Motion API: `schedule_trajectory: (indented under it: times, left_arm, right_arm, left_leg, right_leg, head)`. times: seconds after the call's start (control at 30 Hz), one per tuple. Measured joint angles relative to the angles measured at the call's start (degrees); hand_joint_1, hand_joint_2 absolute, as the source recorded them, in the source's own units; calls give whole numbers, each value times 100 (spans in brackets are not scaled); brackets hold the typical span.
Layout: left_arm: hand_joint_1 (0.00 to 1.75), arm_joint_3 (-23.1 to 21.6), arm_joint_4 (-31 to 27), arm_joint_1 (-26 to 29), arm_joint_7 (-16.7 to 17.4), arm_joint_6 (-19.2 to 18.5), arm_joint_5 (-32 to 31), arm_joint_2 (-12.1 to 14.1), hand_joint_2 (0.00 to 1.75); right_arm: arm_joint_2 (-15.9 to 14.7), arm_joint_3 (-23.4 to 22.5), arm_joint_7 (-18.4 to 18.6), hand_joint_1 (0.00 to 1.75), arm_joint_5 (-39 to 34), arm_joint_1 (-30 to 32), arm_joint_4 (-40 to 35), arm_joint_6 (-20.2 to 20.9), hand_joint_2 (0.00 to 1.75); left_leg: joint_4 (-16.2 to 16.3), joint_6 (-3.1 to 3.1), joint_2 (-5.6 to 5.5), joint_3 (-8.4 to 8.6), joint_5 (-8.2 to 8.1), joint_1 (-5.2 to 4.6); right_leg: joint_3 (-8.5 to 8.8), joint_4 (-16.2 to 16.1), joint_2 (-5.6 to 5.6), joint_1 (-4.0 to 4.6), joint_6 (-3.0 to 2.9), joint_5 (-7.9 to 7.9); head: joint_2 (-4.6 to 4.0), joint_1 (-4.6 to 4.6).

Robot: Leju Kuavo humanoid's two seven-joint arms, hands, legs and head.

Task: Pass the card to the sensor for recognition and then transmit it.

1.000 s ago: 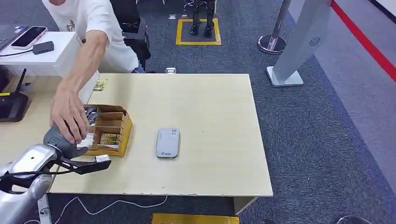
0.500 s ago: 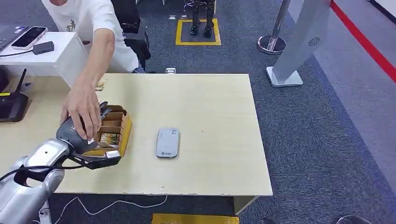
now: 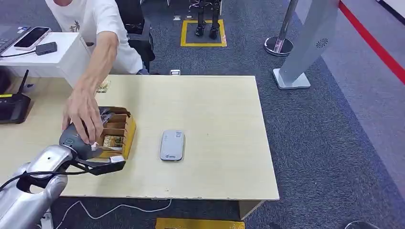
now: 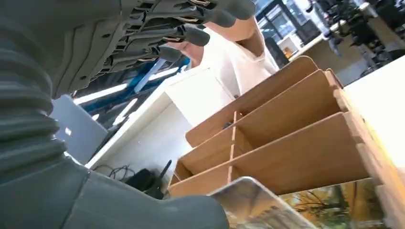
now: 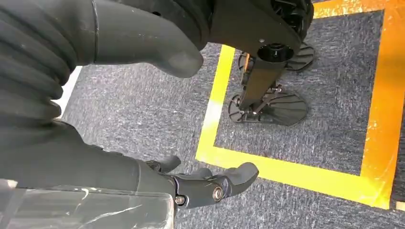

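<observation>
Silver arm at the left ends in the left hand, set against the near end of a brown cardboard card box; a person's hand lies over it, but its fingers are open and grasp no card. Just beyond those fingers, a patterned card sits in the nearest slot. Further right, apart from them, the grey sensor lies flat on the table. The right hand hangs over carpet, fingers uncurled and grasping nothing.

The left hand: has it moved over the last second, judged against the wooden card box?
Yes. The left hand has moved a little to the right relative to the wooden card box.
</observation>
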Motion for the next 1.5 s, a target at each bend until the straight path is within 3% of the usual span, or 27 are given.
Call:
schedule_trajectory:
  times: [0.17, 0.5, 1.5]
  left_arm:
    - [0, 0, -63, 144, 244, 151, -24, -234, 175]
    - [0, 20, -155, 406, 360, 273, -131, -544, 175]
    - [0, 205, -216, 479, 358, 199, -227, -503, 175]
  right_arm:
    - [0, 0, -19, 0, -15, 21, 2, 0, 175]
    - [0, 0, -28, 0, -20, 59, 2, 0, 175]
    - [0, 0, -33, 0, -26, 81, 2, 0, 175]
  left_leg:
    - [0, 0, 1, -1, 0, -1]
    - [0, 0, -3, -10, -1, -1]
    - [8, 19, -71, -49, 10, -5]
  right_leg:
    - [0, 0, 2, -1, -1, 1]
    - [-7, -1, 0, 0, 0, 0]
    - [-7, -26, -64, -4, 5, 0]
  head:
    - [0, 0]
    - [0, 2]
    - [0, 2]
